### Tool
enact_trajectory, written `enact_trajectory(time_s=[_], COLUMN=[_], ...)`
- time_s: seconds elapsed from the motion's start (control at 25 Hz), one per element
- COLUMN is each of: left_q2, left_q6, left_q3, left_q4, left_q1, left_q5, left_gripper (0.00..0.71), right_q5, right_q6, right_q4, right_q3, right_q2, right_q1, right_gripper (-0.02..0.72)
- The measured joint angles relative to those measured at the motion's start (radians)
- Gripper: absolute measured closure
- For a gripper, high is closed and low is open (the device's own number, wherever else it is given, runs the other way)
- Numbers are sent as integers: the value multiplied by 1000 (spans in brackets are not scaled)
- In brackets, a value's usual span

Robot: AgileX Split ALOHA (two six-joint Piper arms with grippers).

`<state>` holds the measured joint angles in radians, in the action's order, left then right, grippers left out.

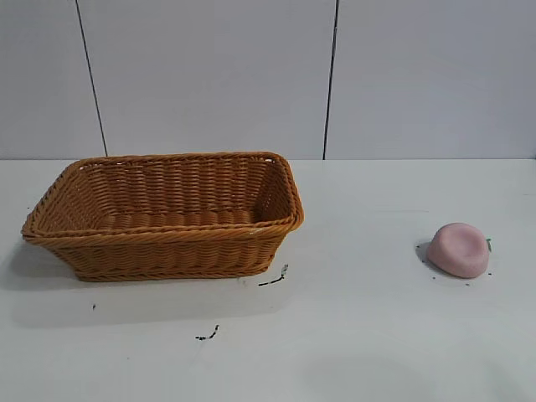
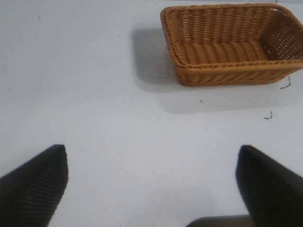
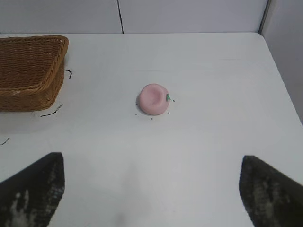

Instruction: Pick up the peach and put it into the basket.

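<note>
While the peach [image 1: 459,249] lies on the table [image 1: 368,335], the basket [image 1: 167,251] sits well apart.

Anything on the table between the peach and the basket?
Only bare table between peach and basket, apart from small black marks near the basket; exterior view.

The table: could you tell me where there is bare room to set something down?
The widest bare stretch of table lies between the basket and the peach. The near strip in front of both is free too, bar small dark marks by the basket. The basket itself is empty. Nowhere is crowded.
</note>
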<state>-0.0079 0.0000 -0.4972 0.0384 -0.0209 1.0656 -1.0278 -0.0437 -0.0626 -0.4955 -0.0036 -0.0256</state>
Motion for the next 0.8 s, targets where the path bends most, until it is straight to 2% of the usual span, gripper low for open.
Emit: enact_trajectory(time_s=[0.48,0.64,0.8], left_q2=[0,0,0], left_q6=[0,0,0], left_q3=[0,0,0], left_q4=[0,0,0], left_q1=[0,0,0], left_q5=[0,0,0], left_gripper=[17,17,17], right_q5=[1,21,61], right_q6=[0,0,11], right_q4=[3,2,-1], right_q3=[-7,-36,-106], right_q2=[26,140,363], right_q1=[0,0,0], right_gripper=[8,8,8])
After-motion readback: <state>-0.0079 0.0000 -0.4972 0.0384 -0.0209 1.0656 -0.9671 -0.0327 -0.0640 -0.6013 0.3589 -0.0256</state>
